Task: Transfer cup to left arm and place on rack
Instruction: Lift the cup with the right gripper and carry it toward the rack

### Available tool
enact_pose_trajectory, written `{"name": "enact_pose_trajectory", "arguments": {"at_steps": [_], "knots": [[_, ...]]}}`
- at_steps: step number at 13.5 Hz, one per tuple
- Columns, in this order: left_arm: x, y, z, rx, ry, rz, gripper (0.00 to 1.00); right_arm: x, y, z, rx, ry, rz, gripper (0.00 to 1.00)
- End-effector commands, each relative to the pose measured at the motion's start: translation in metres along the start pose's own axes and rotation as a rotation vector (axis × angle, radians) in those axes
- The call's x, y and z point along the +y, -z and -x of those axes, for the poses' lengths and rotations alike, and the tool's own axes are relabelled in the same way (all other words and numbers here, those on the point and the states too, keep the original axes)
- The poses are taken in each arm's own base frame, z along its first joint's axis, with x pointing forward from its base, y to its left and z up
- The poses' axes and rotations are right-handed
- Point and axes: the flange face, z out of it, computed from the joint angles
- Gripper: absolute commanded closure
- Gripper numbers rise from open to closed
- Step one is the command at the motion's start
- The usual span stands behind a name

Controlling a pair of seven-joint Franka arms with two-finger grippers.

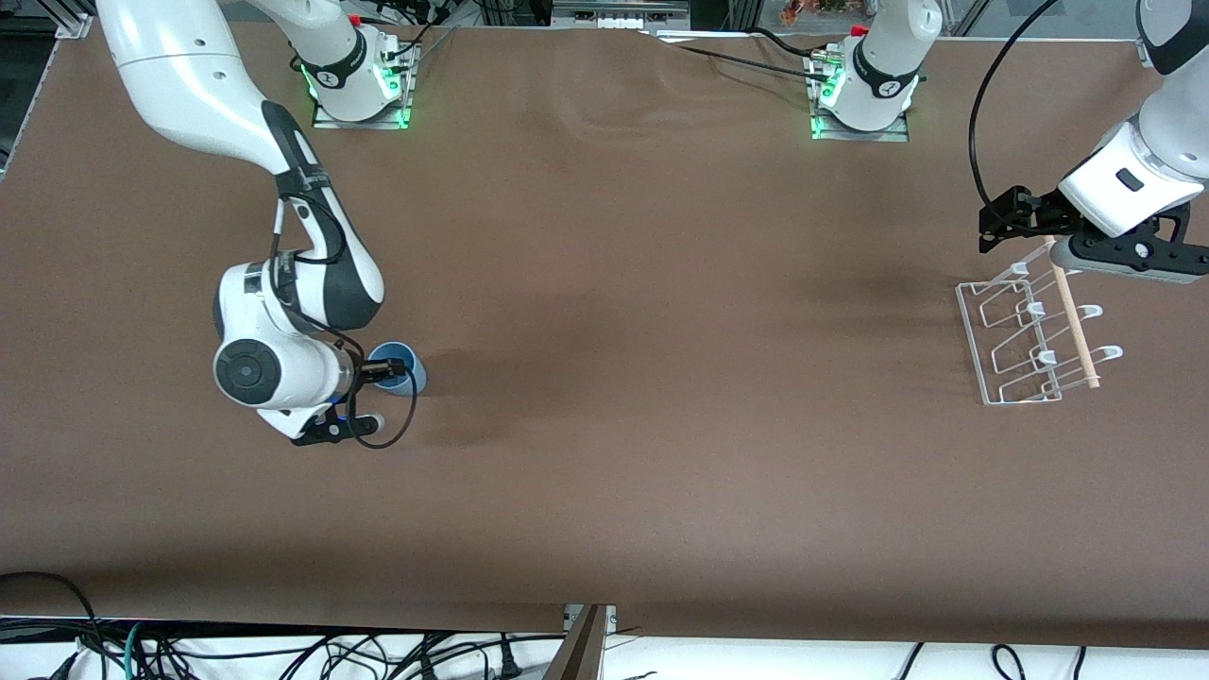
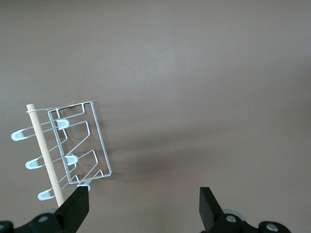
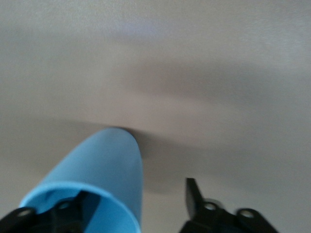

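Front view shows the cup (image 1: 397, 366) upright toward the right arm's end of the table, its rim straddled by the unclosed right gripper (image 1: 376, 370), the left gripper (image 2: 143, 206) open over the rack (image 1: 1034, 335); light, slick, likely squashable, so pinch the rim gently.

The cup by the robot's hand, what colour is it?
The cup is light blue all over, plain with no pattern. The right wrist view shows it best.
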Motion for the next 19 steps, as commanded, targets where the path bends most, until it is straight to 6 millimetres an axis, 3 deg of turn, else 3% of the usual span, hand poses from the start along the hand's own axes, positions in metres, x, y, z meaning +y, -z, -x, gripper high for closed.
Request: {"name": "enact_pose_trajectory", "arguments": {"at_steps": [1,4,7,10,13,16,19], "knots": [[0.002,0.005,-0.002,0.001,0.006,0.016,0.00,-0.015,-0.014,-0.006,0.008,-0.088,-0.007,1.00],[0.002,0.005,-0.002,0.001,0.004,0.016,0.00,-0.019,-0.009,-0.007,0.015,-0.085,-0.010,1.00],[0.002,0.005,-0.002,0.000,0.006,0.016,0.00,-0.033,0.024,-0.012,0.055,-0.157,-0.034,1.00],[0.002,0.005,-0.002,0.000,0.006,0.016,0.00,-0.081,0.058,-0.004,0.003,-0.281,-0.100,1.00],[0.002,0.005,-0.002,0.001,0.004,0.016,0.00,-0.127,0.098,-0.002,-0.060,-0.493,-0.361,1.00],[0.002,0.005,-0.002,0.000,0.006,0.016,0.00,-0.158,0.139,0.001,-0.155,-0.624,-0.606,1.00],[0.002,0.005,-0.002,0.001,0.003,0.017,0.00,-0.233,0.171,0.025,-0.233,-0.652,-0.719,1.00]]}}
